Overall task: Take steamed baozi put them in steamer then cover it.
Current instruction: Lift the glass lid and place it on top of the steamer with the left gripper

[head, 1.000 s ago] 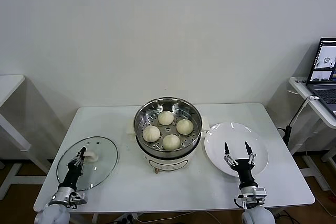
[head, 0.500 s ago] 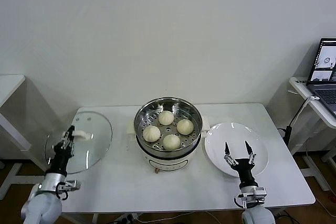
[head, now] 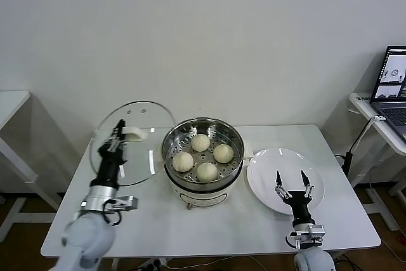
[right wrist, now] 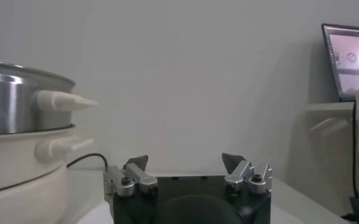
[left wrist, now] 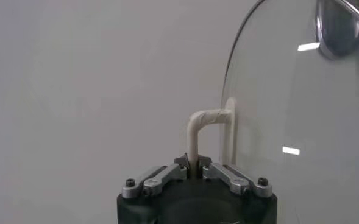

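Several pale baozi (head: 202, 155) lie on the perforated tray inside the steel steamer (head: 232, 133) at the table's middle. My left gripper (head: 119, 128) is shut on the white handle (left wrist: 206, 125) of the clear glass cover (head: 143, 122), holding it slightly tilted in the air just left of the steamer. The cover's glass (left wrist: 289, 115) fills one side of the left wrist view. My right gripper (head: 292, 181) is open and empty above the white plate (head: 314, 185). The steamer also shows in the right wrist view (right wrist: 14, 97).
The white table (head: 158, 226) holds the steamer on its white base (head: 203, 196) and the flat plate to the right. A laptop (head: 393, 87) sits on a side table at the far right. A second white table edge (head: 9, 103) is at the far left.
My left gripper has lifted the cover off the table's front left and carried it up and rightward toward the steamer, tilting it slightly. The right gripper has barely moved.
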